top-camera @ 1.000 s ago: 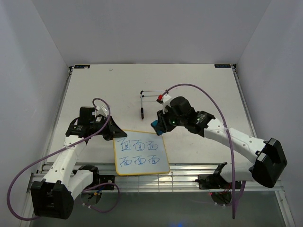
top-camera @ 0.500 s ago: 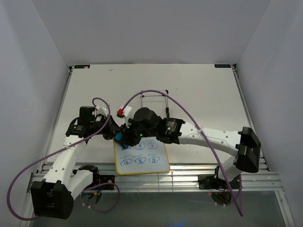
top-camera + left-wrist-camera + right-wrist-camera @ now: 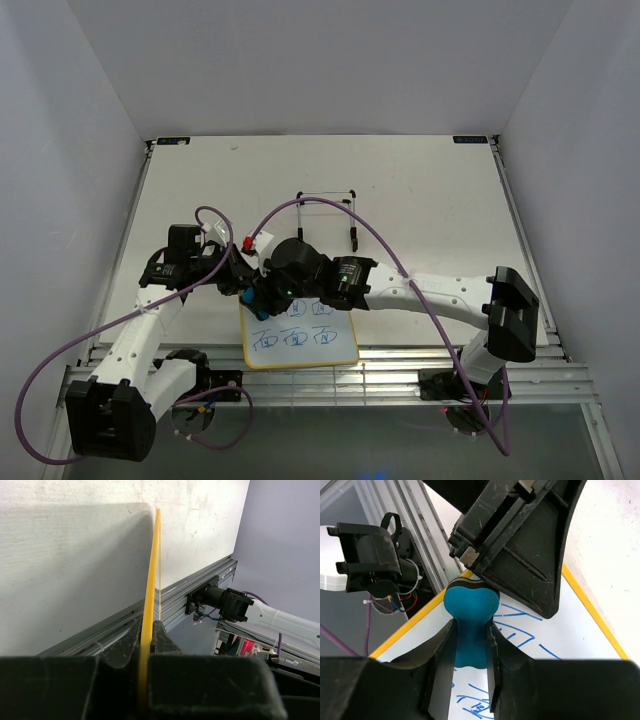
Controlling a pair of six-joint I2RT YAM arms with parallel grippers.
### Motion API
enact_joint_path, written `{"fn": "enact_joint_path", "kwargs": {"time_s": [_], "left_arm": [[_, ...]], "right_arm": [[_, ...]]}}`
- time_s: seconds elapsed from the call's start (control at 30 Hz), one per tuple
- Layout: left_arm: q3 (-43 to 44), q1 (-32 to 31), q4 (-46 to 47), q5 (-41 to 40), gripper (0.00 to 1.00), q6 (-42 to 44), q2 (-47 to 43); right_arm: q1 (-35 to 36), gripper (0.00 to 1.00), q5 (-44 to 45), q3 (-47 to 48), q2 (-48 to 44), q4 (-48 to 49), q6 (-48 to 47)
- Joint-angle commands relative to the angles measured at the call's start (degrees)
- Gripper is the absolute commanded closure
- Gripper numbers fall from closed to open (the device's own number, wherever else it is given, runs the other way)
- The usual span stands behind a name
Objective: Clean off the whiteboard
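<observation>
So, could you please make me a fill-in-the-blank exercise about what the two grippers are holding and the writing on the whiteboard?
1. The right gripper is shut on a ____ eraser.
2. The left gripper clamps the whiteboard by its ____ frame.
3. The writing on the whiteboard stands in ____ rows.

Missing words: blue; yellow; two.

The whiteboard [image 3: 300, 338] is held up off the table [image 3: 430, 190] at lower centre of the overhead view, its lower edge overlapping the rail [image 3: 400, 362] along the bottom edge. The left gripper [image 3: 238, 282] clamps its upper-left corner. Just right of it, the right gripper [image 3: 256, 297] holds the eraser [image 3: 249, 292] over that corner. The wire easel stand [image 3: 327, 212] stands higher up, apart from the board.
</observation>
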Motion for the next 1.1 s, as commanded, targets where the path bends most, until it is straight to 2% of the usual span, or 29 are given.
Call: {"fn": "enact_joint_path", "kwargs": {"time_s": [0.0, 0.57, 0.7, 0.9, 1.07], "left_arm": [[0.7, 0.2, 2.4, -8.7, 1.0, 4.3, -0.6], [0.8, 0.2, 2.6, -7.3, 1.0, 5.0, -1.4], [0.7, 0.2, 2.7, -7.2, 1.0, 5.0, -1.3], [0.6, 0.2, 2.8, -7.4, 1.0, 4.9, -1.4], [0.5, 0.2, 2.8, -7.9, 1.0, 4.5, -1.8]], "right_arm": [[-0.8, 0.8, 3.4, -0.1, 0.6, -0.8, 2.1], [-8.5, 0.8, 6.6, -10.3, -2.1, -3.4, 4.9], [-8.1, 0.81, 3.6, -8.2, -0.7, -3.4, 4.8], [-4.2, 0.81, -4.8, -3.5, -0.4, 2.7, 6.0], [-0.9, 0.85, -2.1, 2.0, 2.2, 2.2, 8.6]]}}
